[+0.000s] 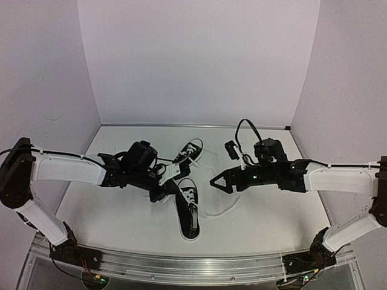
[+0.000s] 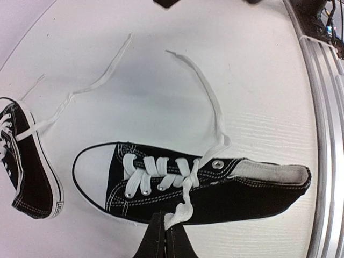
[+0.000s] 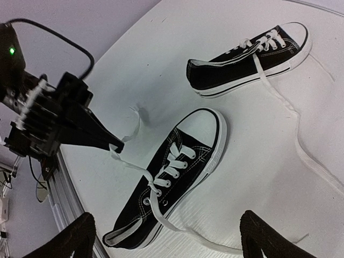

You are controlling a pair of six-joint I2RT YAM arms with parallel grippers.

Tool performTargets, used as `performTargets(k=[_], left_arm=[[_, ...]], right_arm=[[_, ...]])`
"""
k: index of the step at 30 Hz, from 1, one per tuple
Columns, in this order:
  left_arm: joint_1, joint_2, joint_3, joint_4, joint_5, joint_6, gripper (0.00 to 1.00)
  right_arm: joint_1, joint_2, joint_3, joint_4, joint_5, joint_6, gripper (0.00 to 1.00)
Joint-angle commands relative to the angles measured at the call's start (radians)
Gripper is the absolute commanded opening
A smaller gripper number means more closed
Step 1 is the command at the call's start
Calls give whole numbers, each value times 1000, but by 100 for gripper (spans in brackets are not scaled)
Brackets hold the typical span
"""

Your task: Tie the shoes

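Left hand (image 2: 164, 231) is clamped on one white lace (image 2: 184, 203) of the near sneaker (image 1: 188, 208), at its side. Right hand (image 1: 219, 180) has fingers apart, holding nothing, just beside that shoe. Far sneaker (image 1: 188, 151) lies beyond, laces loose on the bench (image 1: 115, 205). Near sneaker's heel is near the front rail (image 2: 322, 107). The pinch is clear only in the wrist views.

Your left arm (image 1: 66, 169) and right arm (image 1: 341, 179) match: white shells on the long links and black housings at every joint. A thin black wire (image 1: 60, 154) runs along the top of each white forearm. Each wrist carries a black camera block (image 1: 142, 154), and a thicker black cable (image 1: 245, 128) arches off the right one. A small green light (image 3: 11, 51) glows on the left wrist housing. Your jaws are matte black and taper to points.
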Motion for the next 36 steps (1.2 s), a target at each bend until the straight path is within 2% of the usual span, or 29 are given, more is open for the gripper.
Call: performTargets(k=[1,5,10,19,26,34,36], left_arm=[[-21,3,-14,122,42,-79,0],[-34,27,-12,198,48,-108,0],[-36,42,-13,241,46,-131,0],[-37,42,-18,252,40,-139,0],[-37,42,-18,240,43,-130,0],[-40,38,-19,240,64,-117,0],[-42,39,-21,239,67,-115,0]], right_arm=[[-4,45,17,98,-115,34,77],[-3,92,20,143,-178,61,69],[5,149,8,238,-246,103,66],[44,298,69,324,-285,124,59],[73,353,107,377,-307,142,56],[79,398,131,406,-313,159,43],[79,406,138,410,-316,163,36]])
